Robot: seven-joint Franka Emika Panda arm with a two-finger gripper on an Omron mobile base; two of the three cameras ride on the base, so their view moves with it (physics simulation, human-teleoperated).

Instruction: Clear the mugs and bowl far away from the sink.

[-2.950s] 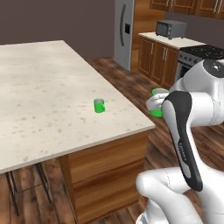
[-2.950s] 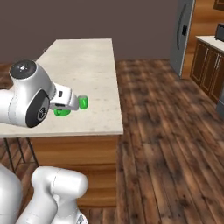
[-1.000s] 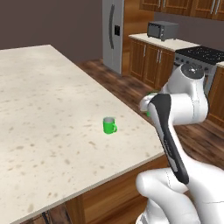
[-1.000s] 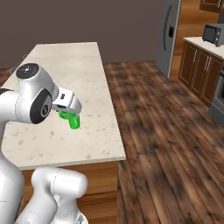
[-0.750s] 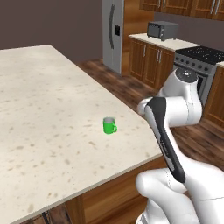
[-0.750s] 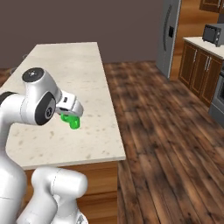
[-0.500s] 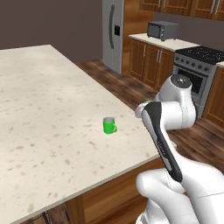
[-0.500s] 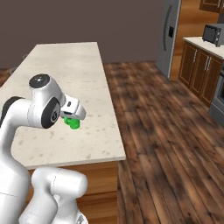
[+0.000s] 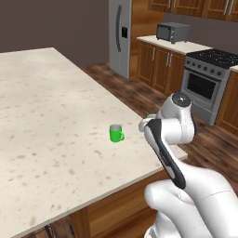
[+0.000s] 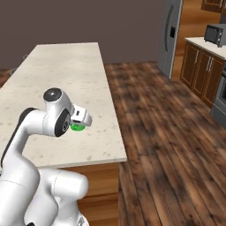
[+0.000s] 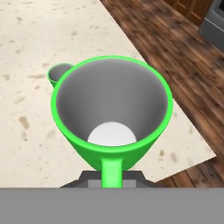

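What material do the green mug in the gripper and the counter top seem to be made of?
Held mug: probably glazed ceramic or plastic; smooth, even green, pale grey inside. Counter top: looks like polished stone, cream with brown specks; being rendered, it could be laminate.

Island countertop (image 9: 46,121) wide open on all sides; only obstacle is one green mug (image 9: 115,133) standing near the right edge, just left of the held mug (image 11: 111,118).

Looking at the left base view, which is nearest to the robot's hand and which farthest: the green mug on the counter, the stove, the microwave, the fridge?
The hand, shut on another mug, is at the counter's near edge.
1. Green mug on the counter, just left of the hand.
2. Stove, behind and to the right.
3. Microwave and fridge, at the back: too close to call.
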